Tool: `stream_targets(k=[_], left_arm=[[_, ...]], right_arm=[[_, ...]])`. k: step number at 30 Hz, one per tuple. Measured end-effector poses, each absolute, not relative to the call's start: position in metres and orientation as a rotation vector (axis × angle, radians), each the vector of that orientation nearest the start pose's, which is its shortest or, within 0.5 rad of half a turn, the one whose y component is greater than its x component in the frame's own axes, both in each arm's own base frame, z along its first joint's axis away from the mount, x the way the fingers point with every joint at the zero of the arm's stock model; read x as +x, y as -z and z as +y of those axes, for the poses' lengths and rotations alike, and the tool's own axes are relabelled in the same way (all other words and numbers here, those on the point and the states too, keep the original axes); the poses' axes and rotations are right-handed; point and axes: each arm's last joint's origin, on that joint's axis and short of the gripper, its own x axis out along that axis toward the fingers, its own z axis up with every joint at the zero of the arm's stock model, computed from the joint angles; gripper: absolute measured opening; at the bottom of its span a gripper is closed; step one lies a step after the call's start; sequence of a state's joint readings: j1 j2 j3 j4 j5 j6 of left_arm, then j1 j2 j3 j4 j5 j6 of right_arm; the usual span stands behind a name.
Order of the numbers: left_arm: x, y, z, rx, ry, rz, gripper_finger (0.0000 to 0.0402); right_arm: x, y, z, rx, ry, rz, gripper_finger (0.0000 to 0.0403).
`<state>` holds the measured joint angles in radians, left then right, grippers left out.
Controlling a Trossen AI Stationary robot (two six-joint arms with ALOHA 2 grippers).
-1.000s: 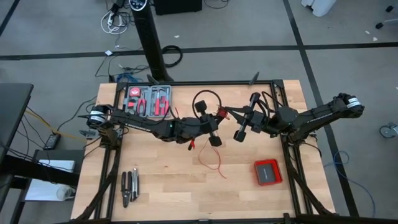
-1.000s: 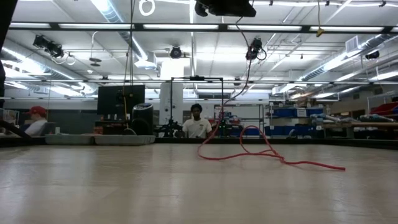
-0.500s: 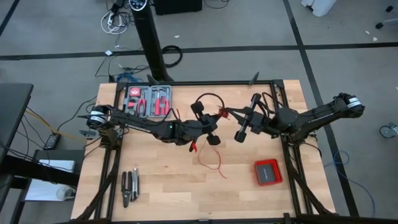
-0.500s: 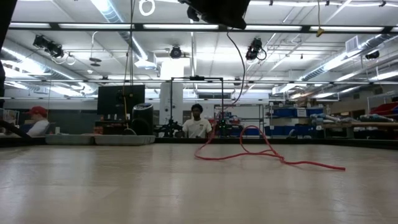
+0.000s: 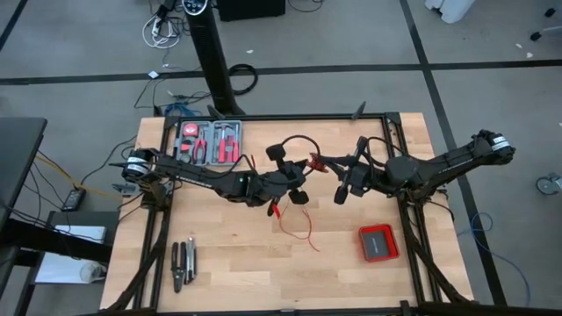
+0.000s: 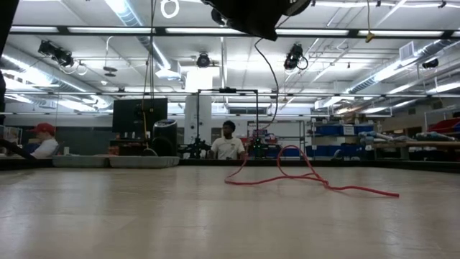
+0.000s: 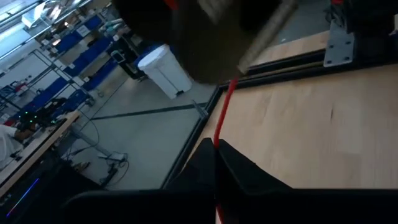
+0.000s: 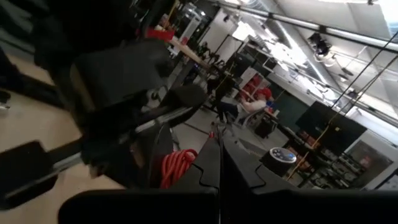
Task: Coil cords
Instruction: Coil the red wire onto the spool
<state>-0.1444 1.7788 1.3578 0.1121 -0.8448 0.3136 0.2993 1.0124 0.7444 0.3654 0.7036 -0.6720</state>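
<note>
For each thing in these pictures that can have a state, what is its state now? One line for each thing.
left gripper: shut on the red wire, raised over the table's middle.
right gripper: shut, holding the coil end, facing the left gripper.
red wire: partly coiled between the grippers; the rest lies in loose loops on the table.
tool case: open, tools inside.
red box: open, flat on the table.
pliers: lying untouched.

Overhead view evenly lit, soft shadows. Low view: bright ceiling strip lights (image 6: 136, 32) glare; near table (image 6: 144, 223) softly blurred. Both wrist views dim, close parts blurred, possibly motion; red wire (image 7: 222, 118) stays legible.
</note>
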Motion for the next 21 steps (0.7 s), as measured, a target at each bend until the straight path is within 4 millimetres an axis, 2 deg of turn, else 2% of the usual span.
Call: stream_targets(k=[11, 21], left_arm=[[0.4043, -0.2949, -0.0362, 0.452, -0.677, 0.394, 0.0059], [0.4016, -0.2934, -0.0340, 0.479, -0.774, 0.428, 0.0062]], right_arm=[[0.2177, -0.3271, 0.0482, -0.584, 0.383, 0.055, 0.0000], [0.2180, -0.3266, 0.0499, -0.551, 0.339, 0.039, 0.0000]])
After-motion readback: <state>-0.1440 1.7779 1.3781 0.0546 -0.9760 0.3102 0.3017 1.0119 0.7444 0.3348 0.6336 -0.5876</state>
